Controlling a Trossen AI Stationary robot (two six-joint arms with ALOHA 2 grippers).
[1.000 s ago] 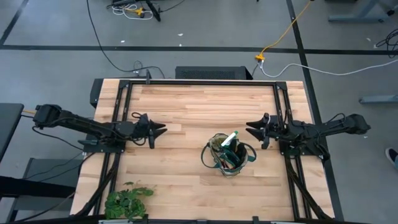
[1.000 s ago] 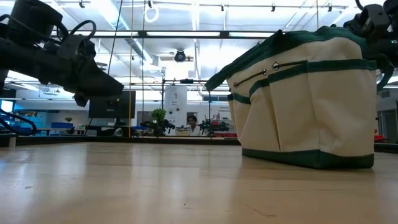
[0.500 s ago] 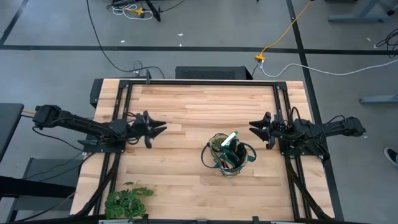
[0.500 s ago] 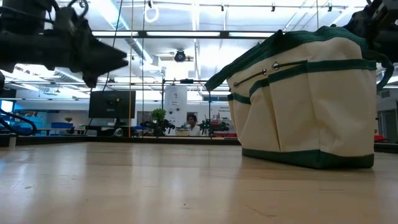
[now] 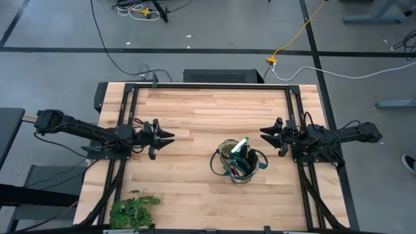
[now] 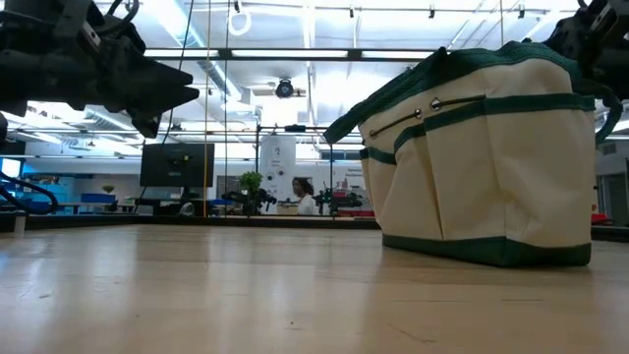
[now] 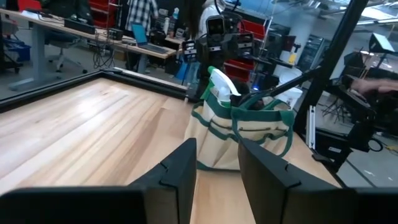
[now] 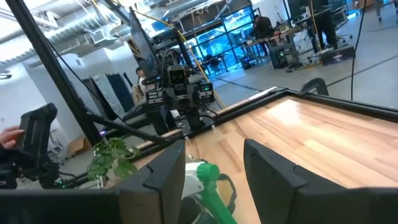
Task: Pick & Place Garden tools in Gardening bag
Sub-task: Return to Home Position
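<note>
The cream and dark green gardening bag stands upright on the table right of centre, and also shows in the low view. A white spray bottle with a green nozzle sticks out of its open top, also in the left wrist view. Other dark items lie inside the bag; I cannot tell which. My left gripper is open and empty, above the table to the bag's left. My right gripper is open and empty, above the table just right of the bag's far side.
A leafy green plant bunch lies at the table's near left corner. Black frame rails run along the table's far, left and right edges. Bare wood lies between the grippers and toward the far edge. People show in the room beyond.
My left gripper has risen above the table, still open. My right gripper has barely moved. The bag has stayed where it was.
</note>
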